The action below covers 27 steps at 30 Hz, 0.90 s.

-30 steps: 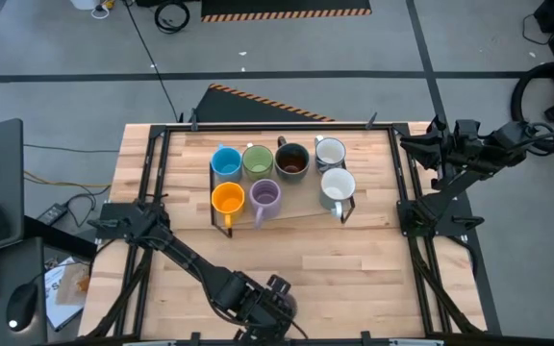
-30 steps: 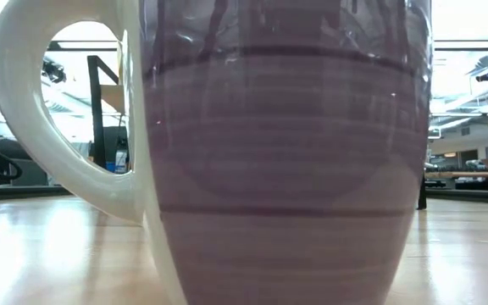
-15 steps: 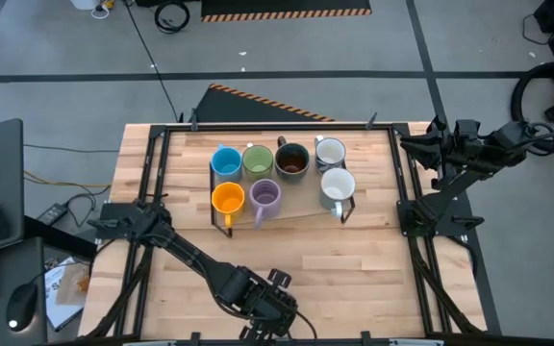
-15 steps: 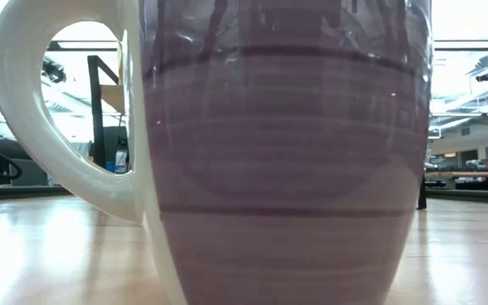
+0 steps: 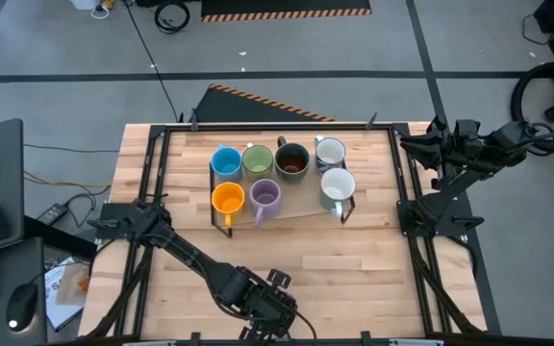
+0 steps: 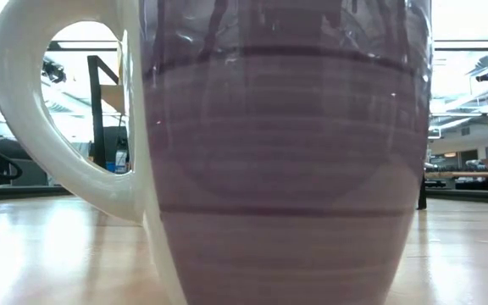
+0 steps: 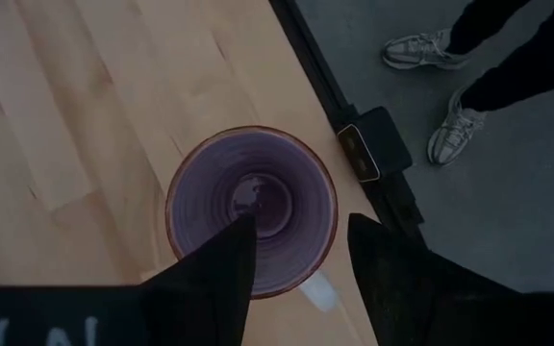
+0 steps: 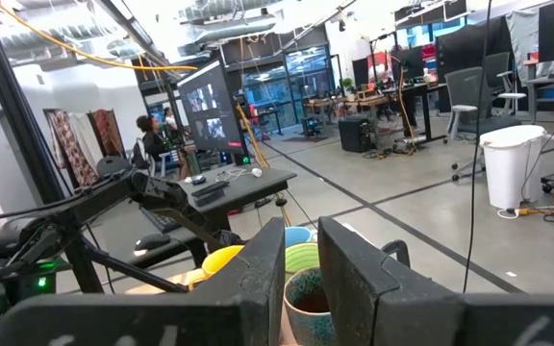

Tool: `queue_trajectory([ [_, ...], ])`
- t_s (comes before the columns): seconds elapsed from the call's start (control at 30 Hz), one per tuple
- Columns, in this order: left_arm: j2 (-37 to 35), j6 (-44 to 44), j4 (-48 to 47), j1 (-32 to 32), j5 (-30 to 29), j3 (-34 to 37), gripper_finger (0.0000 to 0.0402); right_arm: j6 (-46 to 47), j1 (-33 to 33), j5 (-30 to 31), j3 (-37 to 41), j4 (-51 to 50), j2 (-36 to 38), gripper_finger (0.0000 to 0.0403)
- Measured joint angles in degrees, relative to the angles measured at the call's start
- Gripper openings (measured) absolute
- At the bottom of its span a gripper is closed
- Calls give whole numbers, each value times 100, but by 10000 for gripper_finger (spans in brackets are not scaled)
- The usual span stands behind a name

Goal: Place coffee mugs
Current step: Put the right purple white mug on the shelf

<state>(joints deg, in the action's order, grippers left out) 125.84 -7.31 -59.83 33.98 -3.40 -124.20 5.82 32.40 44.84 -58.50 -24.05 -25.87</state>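
Observation:
A purple mug (image 7: pixel 251 210) with a white handle (image 6: pixel 41 127) stands upright on its base at the table's near edge and fills the low view (image 6: pixel 286 169). My left gripper (image 5: pixel 272 306) hangs over it, open (image 7: pixel 301 226), pointing down. Seven more mugs stand upright on a tray (image 5: pixel 301 200) at the far middle: blue (image 5: pixel 226 161), green (image 5: pixel 257 160), dark brown (image 5: pixel 291 160), two white (image 5: pixel 330 151) (image 5: pixel 338 185), orange (image 5: pixel 227 199) and purple (image 5: pixel 264 196). My right gripper (image 5: pixel 419 144) waits at the far right edge, its fingers a narrow gap apart (image 8: pixel 301 231). My left gripper comes at the purple mug from above, pointing down. One finger (image 7: pixel 229 255) shows over the hollow by the rim (image 7: pixel 287 284) and the other (image 7: pixel 378 255) outside the wall. Whether either finger touches the mug, I cannot tell.
Bare wood lies between the tray and the near mug (image 5: pixel 354 259). The table's dark near edge rail carries a small black camera block (image 7: pixel 368 154). A person's shoes (image 7: pixel 421 48) stand on the floor just beyond that edge. Black frame rails (image 5: pixel 407 192) run along both table sides.
My left gripper has barely moved, staying over the near purple mug. The mug has kept its place.

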Motion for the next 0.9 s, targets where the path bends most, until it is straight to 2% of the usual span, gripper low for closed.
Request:
queue_trajectory([
  [0.53,-15,-292,-3,-4,11,0,172,-2,-2,0,0,0,0,73],
  [0.9,-333,-605,-73,-45,61,0,172,-2,0,0,0,-2,2,73],
])
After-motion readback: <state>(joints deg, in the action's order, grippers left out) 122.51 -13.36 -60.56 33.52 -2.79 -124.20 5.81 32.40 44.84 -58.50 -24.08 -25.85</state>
